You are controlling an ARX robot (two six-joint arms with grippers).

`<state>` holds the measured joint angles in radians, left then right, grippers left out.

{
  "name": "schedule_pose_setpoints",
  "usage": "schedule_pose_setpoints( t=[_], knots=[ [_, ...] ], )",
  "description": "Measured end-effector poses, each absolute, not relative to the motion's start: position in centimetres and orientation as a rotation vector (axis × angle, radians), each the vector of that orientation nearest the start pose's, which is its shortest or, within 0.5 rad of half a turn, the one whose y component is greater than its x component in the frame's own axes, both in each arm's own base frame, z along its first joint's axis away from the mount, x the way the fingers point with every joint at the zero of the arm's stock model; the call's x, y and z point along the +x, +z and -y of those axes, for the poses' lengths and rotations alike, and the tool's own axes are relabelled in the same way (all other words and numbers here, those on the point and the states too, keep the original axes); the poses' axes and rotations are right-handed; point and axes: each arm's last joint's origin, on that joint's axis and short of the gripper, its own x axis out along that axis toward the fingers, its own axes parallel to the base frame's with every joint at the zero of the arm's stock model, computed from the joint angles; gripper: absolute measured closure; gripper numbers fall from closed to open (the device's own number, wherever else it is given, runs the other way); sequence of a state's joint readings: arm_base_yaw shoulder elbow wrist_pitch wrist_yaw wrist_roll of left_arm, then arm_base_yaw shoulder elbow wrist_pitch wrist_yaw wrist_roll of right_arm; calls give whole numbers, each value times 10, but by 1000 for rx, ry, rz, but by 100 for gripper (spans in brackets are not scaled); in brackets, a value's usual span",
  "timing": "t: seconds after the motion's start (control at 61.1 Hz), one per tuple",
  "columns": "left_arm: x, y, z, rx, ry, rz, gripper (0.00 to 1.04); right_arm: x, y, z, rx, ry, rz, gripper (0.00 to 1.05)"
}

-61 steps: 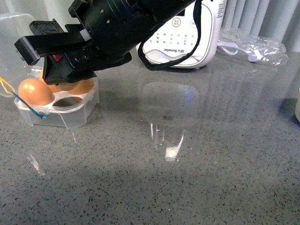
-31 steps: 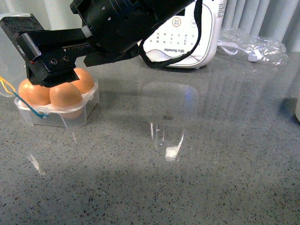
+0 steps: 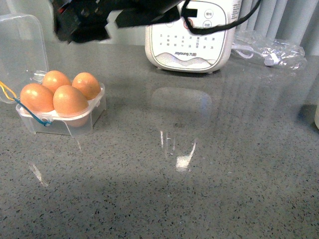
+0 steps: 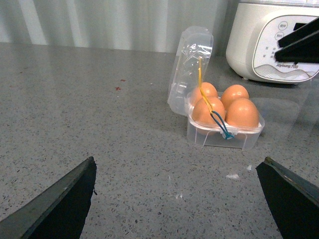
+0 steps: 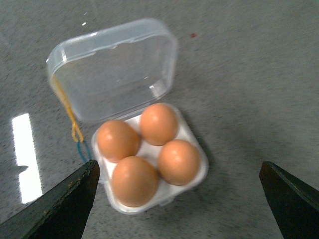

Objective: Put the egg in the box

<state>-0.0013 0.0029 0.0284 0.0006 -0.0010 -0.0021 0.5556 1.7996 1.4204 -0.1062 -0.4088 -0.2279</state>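
You've got the smooth orange-brown egg (image 3: 70,101) seated in the small clear plastic four-cell box (image 3: 62,124), in the near cell on the side toward the middle of the table, as the front view shows it. Three other brown eggs (image 3: 56,79) fill the remaining cells, so all four are full. The eggs look alike and sit close together, tops above the rim.

The hinged clear lid (image 3: 20,45) stands open behind and to the left of the cells. A yellow elastic loop (image 3: 5,91) and a blue elastic loop (image 3: 30,112) hang at the box's left side. The box rests on the grey speckled countertop (image 3: 199,174) at the robot's left.

Your right gripper (image 3: 82,22) is blurred in the front view, above and behind the box and clear of the eggs. Its wrist view looks down on the box, with the dark fingers (image 5: 294,204) spread wide at either side. It's gaping and grips nothing.

Your left gripper (image 4: 177,199) is out of the front view. In its own wrist view the jaws are spread wide over bare countertop, empty, with the box well apart ahead.

A white appliance (image 3: 192,35) with a button panel stands at the back, beyond the box and to its right. A crumpled clear plastic bag (image 3: 269,50) lies to the appliance's right.
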Motion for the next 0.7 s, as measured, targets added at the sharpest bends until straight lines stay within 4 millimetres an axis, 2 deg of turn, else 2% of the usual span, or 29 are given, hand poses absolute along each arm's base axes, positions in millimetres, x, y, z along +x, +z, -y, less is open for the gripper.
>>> schedule_pose_setpoints(
  t=[0.049,0.115,0.229,0.393,0.524,0.703],
  knots=[
    [96,173,0,-2,-1,26,7,340,291,-216,-237,936,-352,7],
    [96,173,0,-2,-1,26,7,328,306,-187,-236,757,-273,7],
    [96,173,0,-2,-1,26,7,307,311,-153,-219,530,-208,7],
    [96,173,0,-2,-1,26,7,270,308,-117,-191,335,-132,7],
    [96,173,0,-2,0,26,7,232,304,-89,-178,191,-52,7],
    [96,173,0,-2,-1,26,7,195,281,-58,-199,43,-16,7]
  ],
)
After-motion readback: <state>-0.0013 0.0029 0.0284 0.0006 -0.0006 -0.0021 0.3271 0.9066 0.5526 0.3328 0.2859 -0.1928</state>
